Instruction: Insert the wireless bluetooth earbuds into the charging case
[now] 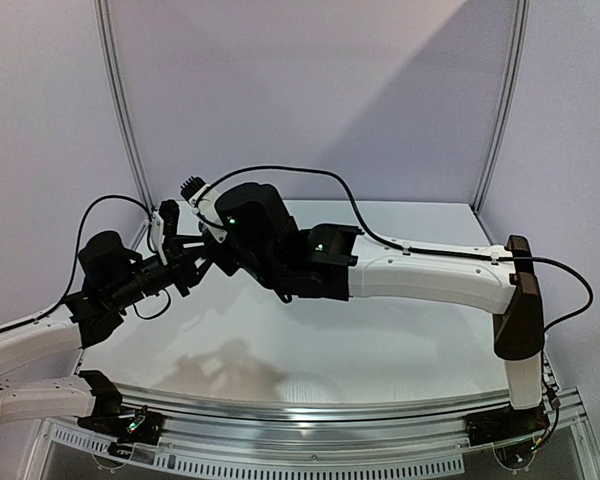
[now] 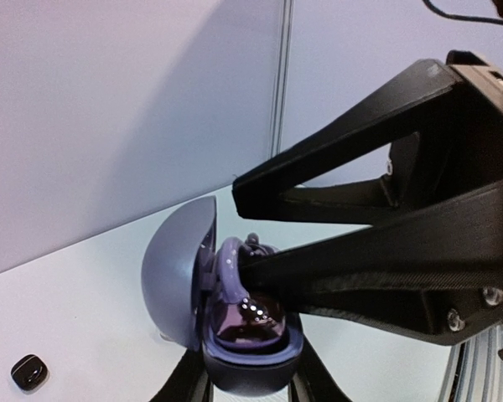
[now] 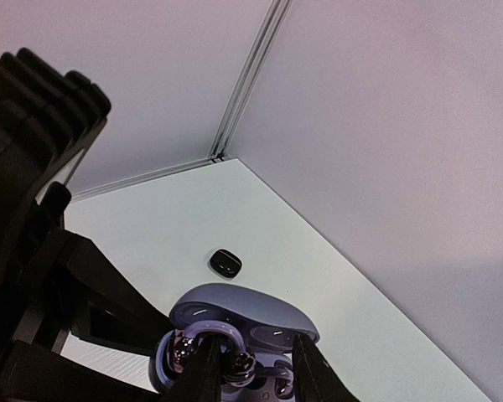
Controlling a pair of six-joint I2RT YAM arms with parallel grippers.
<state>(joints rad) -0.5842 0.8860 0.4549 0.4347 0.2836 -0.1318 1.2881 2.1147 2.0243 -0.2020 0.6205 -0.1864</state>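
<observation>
The charging case (image 2: pixel 251 373) is a grey-purple pebble with its lid (image 2: pixel 174 285) swung open. My left gripper (image 2: pixel 250 390) is shut on its base from both sides, above the table. A purple clip-shaped earbud (image 3: pixel 210 329) with a glossy ball lies in the case's left well. My right gripper (image 3: pixel 256 377) reaches into the open case (image 3: pixel 243 308). Its jaws stand apart: the left finger touches the earbud's loop (image 2: pixel 226 268), the right finger is clear of it. In the top view both grippers (image 1: pixel 185 268) (image 1: pixel 208 250) meet at the table's far left and hide the case.
A small black rounded block lies on the white table (image 1: pixel 380 340) beyond the case, near the back wall, also seen in the left wrist view (image 2: pixel 28 371). White walls with a metal corner post (image 1: pixel 120 110) close off the back and sides.
</observation>
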